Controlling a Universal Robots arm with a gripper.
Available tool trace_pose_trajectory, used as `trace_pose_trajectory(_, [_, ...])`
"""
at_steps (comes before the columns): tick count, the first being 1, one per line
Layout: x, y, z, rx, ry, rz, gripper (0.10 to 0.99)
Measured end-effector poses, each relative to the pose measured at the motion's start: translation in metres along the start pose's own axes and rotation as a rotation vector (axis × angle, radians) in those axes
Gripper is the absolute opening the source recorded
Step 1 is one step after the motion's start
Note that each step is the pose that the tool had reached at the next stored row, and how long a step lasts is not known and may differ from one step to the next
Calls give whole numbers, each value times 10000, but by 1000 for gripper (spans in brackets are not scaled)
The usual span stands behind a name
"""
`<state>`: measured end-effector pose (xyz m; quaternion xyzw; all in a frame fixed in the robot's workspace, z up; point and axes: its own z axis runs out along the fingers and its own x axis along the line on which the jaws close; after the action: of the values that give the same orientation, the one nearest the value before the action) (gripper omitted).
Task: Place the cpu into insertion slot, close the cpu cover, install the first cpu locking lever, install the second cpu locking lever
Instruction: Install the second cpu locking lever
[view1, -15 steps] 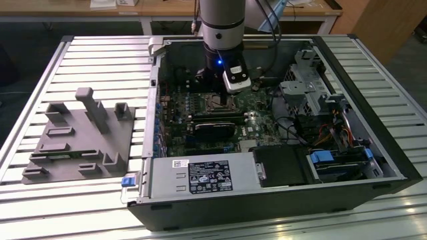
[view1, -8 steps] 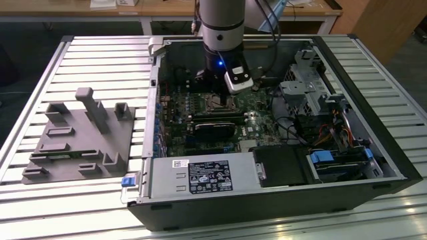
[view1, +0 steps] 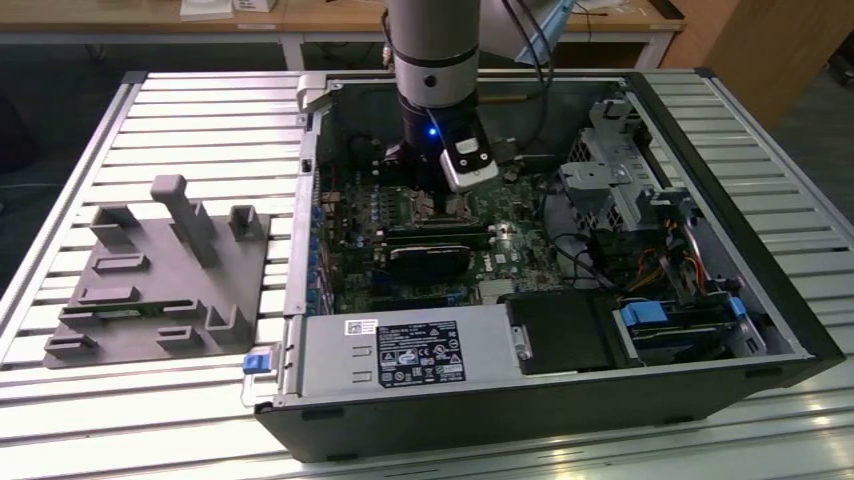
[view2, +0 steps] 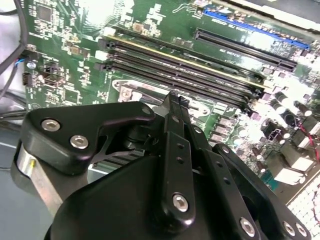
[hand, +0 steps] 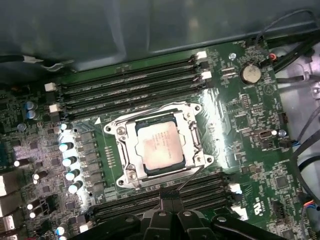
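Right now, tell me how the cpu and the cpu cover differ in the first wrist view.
The cpu is a solid square plate with a pale, slightly coppery sheen; the cpu cover is an open silver frame with a square central opening. The cpu sits in the middle, while the cpu cover lies closed around it, overlapping its edges. Both are flat, square, metallic and lie level on the green board.

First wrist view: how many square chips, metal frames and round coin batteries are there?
Flat square silvery-grey cpu: 1
Thin square silver metal cpu cover: 1
Round silver coin battery: 1
Total: 3
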<state>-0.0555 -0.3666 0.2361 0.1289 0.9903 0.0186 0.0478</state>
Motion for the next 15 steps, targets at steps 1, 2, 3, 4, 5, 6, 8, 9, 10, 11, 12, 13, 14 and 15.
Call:
trace_pose_trajectory(1, [16, -9, 6, -1, 1, -1, 106])
trace_pose_trajectory(2, [25, -16, 10, -2, 1, -2, 106])
trace_pose_trajectory(3, [37, -26, 16, -12, 4, -2, 106])
trace_pose_trajectory(4, [45, -36, 22, -35, 9, -2, 106])
trace_pose_trajectory(5, [52, -45, 27, -52, 14, -2, 106])
trace_pose_trajectory(6, [57, -53, 30, -62, 17, -3, 106])
trace_pose_trajectory(8, [68, -71, 39, -89, 24, -2, 106])
trace_pose_trajectory(9, [73, -78, 43, -98, 26, -1, 106])
trace_pose_trajectory(10, [75, -83, 46, -106, 29, -1, 106])
trace_pose_trajectory(11, [76, -89, 50, -122, 33, 0, 106])
trace_pose_trajectory(12, [78, -97, 54, -155, 43, 4, 106])
trace_pose_trajectory(13, [78, -104, 58, -216, 58, 10, 106])
trace_pose_trajectory(14, [77, -114, 64, -297, 79, 19, 106])
trace_pose_trajectory(15, [76, -124, 71, -368, 97, 26, 106])
